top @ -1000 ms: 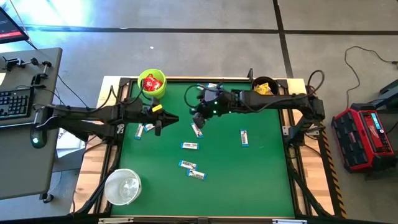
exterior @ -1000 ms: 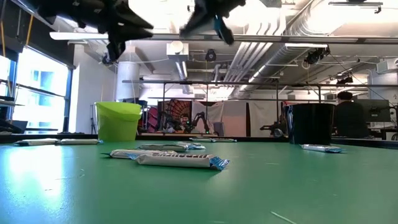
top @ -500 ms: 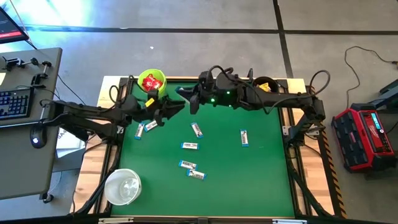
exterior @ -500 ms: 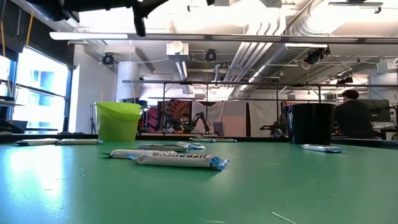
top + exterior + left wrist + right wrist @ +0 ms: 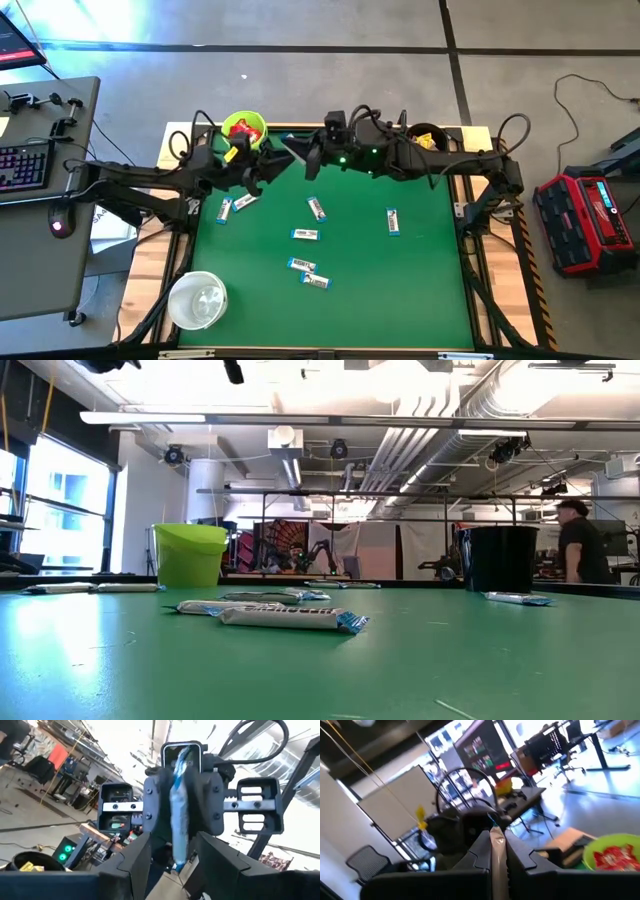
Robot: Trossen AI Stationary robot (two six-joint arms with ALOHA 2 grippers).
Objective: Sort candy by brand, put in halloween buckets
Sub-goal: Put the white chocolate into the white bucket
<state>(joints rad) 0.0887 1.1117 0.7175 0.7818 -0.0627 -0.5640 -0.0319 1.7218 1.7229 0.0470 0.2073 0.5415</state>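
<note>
Bars [image 5: 305,235] lie scattered on the green table [image 5: 420,290], all nearer than the green bucket [image 5: 244,131], the white bucket [image 5: 197,299] nearest of all. Beside the green bucket, which holds red packets [image 5: 615,857], the right gripper [image 5: 296,155] clamps a bar [image 5: 179,805] upright, facing the left gripper [image 5: 262,170], whose fingers stand apart. The black bucket [image 5: 424,137] sits level with the green one, yellow packets [image 5: 27,865] inside.

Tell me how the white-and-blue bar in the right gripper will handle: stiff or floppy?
Probably fairly stiff: the bar stands straight out of the shut right gripper without drooping. Likely light, since a narrow pinch carries it. Its shiny wrapper may slip.
</note>
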